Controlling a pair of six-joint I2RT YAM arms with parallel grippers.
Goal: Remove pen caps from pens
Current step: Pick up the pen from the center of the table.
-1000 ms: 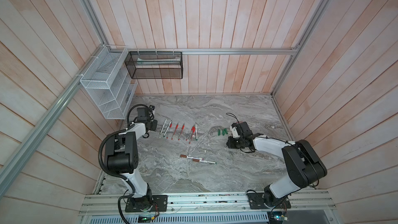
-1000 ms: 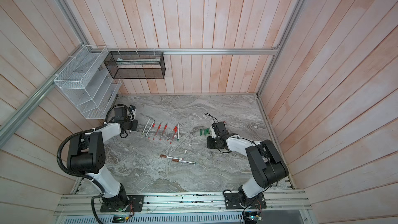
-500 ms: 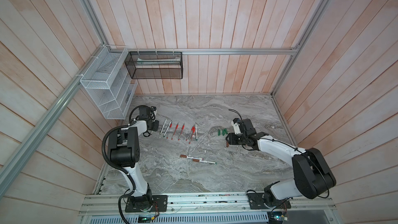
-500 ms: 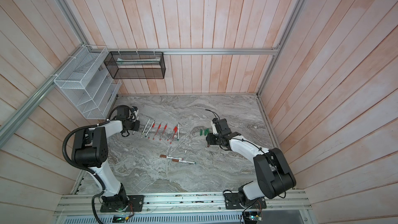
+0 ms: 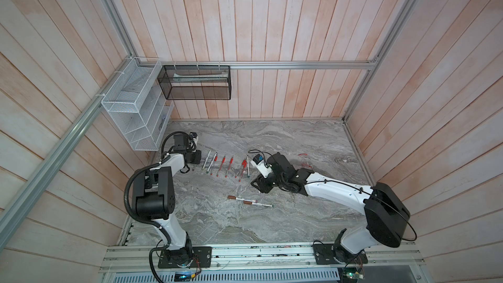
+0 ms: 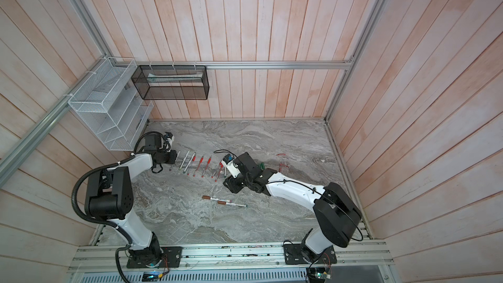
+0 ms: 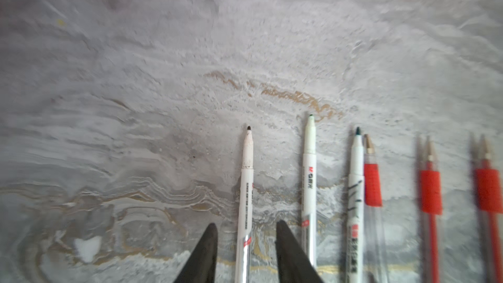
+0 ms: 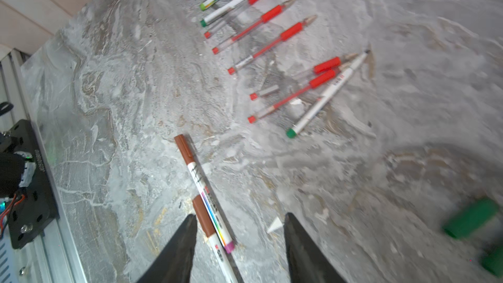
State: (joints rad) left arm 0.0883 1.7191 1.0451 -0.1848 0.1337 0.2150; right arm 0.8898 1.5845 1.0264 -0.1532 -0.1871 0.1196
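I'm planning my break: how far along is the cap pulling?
Mostly done: the row of pens lies uncapped, with green caps lying loose. Nothing is in hand: the left tool is open astride a bare marker, the right tool open near the two brown-capped markers, which are what's left.

Quick tally: eleven pens on the table (image 5: 299, 137) all told. Five are slim red pens (image 8: 292, 31), all in the row. Four are uncapped white markers (image 8: 328, 92), three at the row's left end and one at its right end; their tail ends go one brown, one light green, two dark green. Nearer than the row lie two capped markers (image 8: 200, 182), each wearing a brown cap (image 8: 184, 149). Loose green caps (image 8: 472, 220): two show in the right wrist view. Loose red caps (image 5: 303, 155) sit right of the row, too small to count. On the walls: one white wire rack (image 5: 130, 110), one black mesh basket (image 5: 196, 83).
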